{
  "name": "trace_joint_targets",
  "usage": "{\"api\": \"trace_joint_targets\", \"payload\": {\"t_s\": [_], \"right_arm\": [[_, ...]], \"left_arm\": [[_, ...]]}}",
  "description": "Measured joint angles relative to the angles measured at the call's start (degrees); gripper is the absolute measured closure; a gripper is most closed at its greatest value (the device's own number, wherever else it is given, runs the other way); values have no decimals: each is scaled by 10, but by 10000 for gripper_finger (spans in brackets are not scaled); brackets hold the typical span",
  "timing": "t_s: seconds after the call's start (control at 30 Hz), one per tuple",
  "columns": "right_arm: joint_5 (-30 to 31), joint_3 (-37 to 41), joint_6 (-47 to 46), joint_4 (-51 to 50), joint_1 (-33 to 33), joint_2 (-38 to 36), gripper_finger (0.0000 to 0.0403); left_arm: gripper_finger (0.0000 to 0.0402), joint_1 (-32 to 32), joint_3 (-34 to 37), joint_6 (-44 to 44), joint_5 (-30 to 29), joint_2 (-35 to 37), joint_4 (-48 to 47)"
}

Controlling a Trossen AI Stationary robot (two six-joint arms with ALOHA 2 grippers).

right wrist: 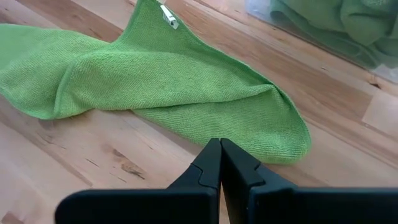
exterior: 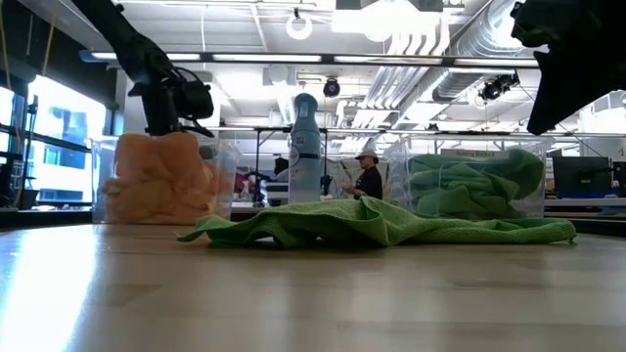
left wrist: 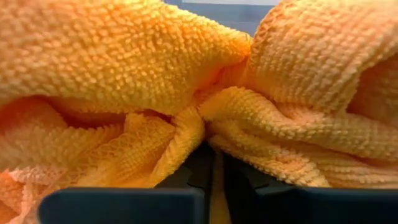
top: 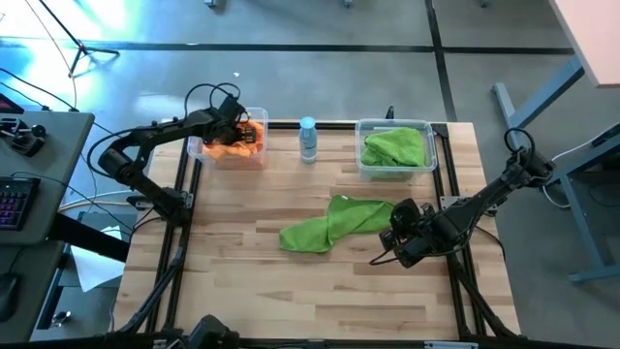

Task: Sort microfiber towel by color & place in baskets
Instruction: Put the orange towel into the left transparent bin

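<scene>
The left basket (top: pixel 203 150) at the table's far left holds a heap of orange towels (top: pixel 232 147). My left gripper (top: pixel 242 131) reaches down into it, shut on an orange towel (left wrist: pixel 124 68). The right basket (top: pixel 428 145) at the far right holds green towels (top: pixel 395 147). A crumpled green towel (top: pixel 329 225) lies flat on the table's middle. My right gripper (right wrist: pixel 219 144) hangs shut well above the wood, by that towel's right end and clear of it. My left gripper pinches a bunched fold of an orange towel (left wrist: pixel 186 134) between its two fingers, with cloth showing in the narrow gap. The fingers come steeply from above into the basket. The towel lies on the orange heap, slack and puffed up on both sides of the fingers.
A small bottle with a blue cap (top: pixel 308 139) stands between the two baskets at the far edge. Bare wood (top: pixel 291 291) stretches in front of the green towel to the near edge. A person (exterior: pixel 370 178) stands far off in the room behind.
</scene>
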State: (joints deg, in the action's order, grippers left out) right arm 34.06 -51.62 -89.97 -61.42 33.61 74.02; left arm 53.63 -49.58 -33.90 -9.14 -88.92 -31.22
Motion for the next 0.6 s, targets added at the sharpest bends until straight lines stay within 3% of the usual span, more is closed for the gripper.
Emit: {"api": "trace_joint_targets", "payload": {"t_s": [0.3,0.6], "right_arm": [[0,0,0,11,0,0,403],[30,0,40,69,-13,2,393]], "left_arm": [[299,1,-9,16,11,16,-15],[290,-20,-36,69,5,151,-47]]}}
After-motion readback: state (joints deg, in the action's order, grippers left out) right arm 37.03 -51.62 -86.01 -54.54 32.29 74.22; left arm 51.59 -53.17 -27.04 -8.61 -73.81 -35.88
